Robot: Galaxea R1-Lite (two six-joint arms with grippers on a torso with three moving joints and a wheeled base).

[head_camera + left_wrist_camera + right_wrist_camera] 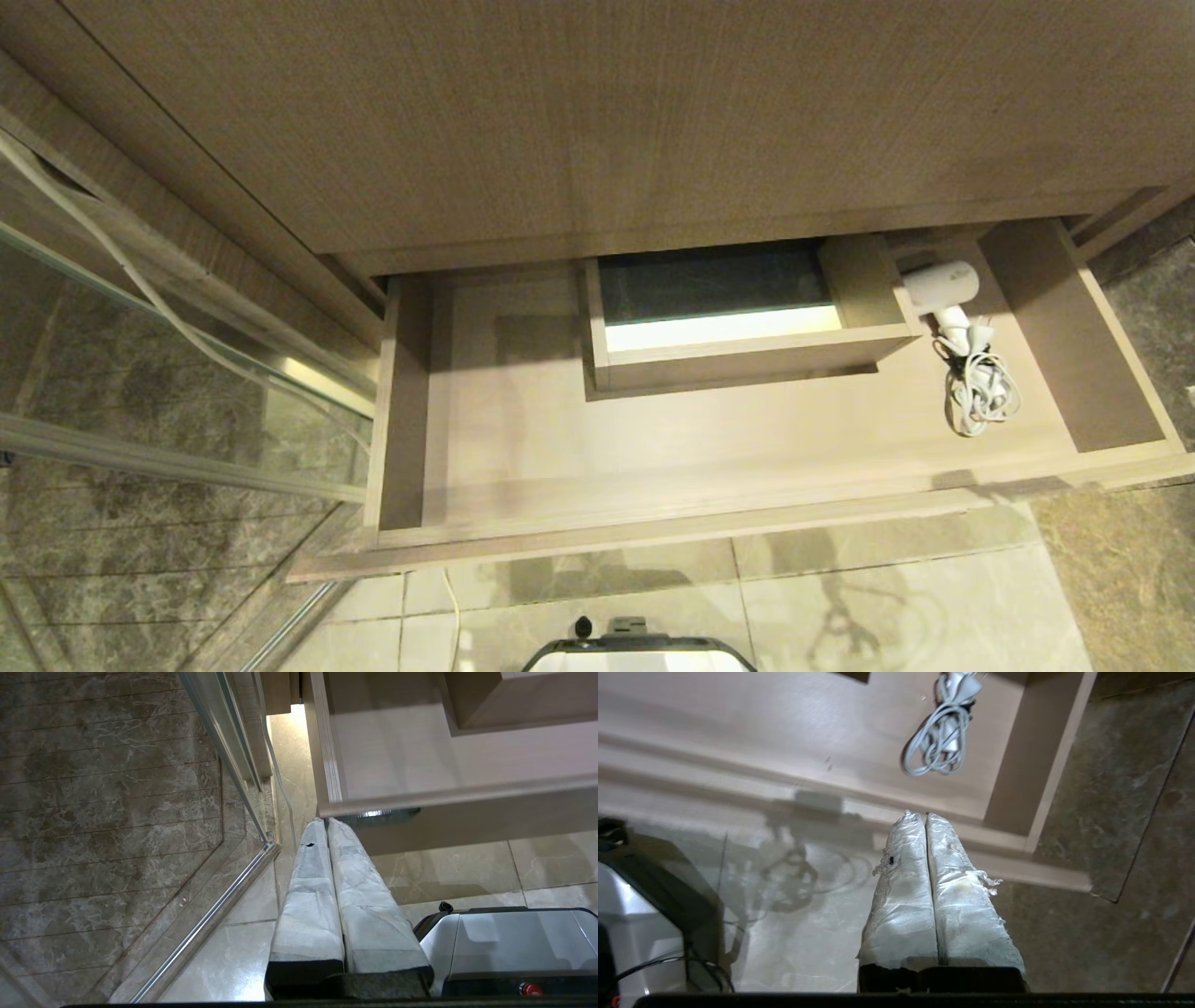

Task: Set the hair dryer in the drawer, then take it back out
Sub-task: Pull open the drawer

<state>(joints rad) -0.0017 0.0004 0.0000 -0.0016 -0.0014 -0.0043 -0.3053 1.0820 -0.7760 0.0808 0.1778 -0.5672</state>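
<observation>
Dryer (pixel 941 285) lying in the open drawer (pixel 653 537), far right corner, beside the boxed cut-out (pixel 747 359), cord (pixel 980 397) bundled toward the front. By the look of it, first half done; taking out next. Right hand (pixel 924 814) clenched on nothing, hovering over the drawer's front rail, cord just beyond. Left hand (pixel 325 821) clenched too, parked below the drawer's left corner. Next move: opening wide, reaching past the cord to the barrel. Loose cord likely to snag; glass panel (pixel 140 373) well to the left.
</observation>
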